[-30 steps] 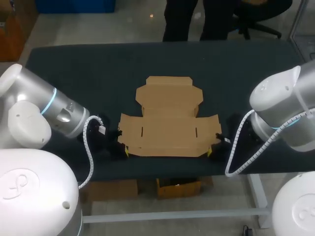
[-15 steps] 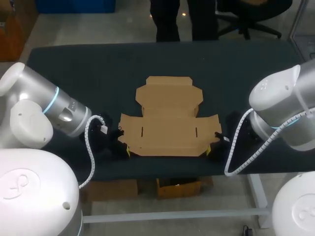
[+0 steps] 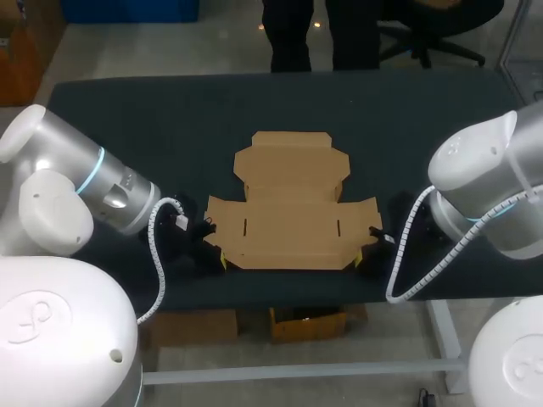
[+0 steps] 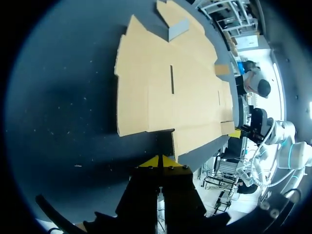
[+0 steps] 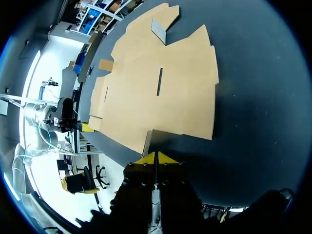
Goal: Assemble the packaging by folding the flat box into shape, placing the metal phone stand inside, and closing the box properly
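Flat box [image 3: 291,203] of brown cardboard, unfolded, spread on the middle of the dark surface [image 3: 127,119]. Widest panel toward the near edge, narrower lid panel behind it, side flaps out to both sides. Two short slots [image 3: 244,227] cut in the wide panel, one toward each end. From the left wrist, the same sheet [image 4: 170,87] lying ahead of the fingers, with one small tab [image 4: 178,30] standing up from it at the far end; from the right wrist, the sheet [image 5: 156,92] again ahead, also with one raised tab [image 5: 157,30] far off.

Left jaws closed, yellow tips [image 4: 160,161] pressed together with nothing between them, low over the surface at the near left corner of the box [image 3: 221,259], just short of the cardboard edge beside a cut in the near flap. Contact with the edge impossible to judge.

Right jaws likewise closed tip to tip [image 5: 156,157], empty, at the near right corner [image 3: 360,257], pointing at the cut in the flap there.

Left arm [image 3: 93,182] entering from the left side, right arm [image 3: 484,186] from the right, each trailing a white coiled cable [image 3: 155,254] down toward its wrist.
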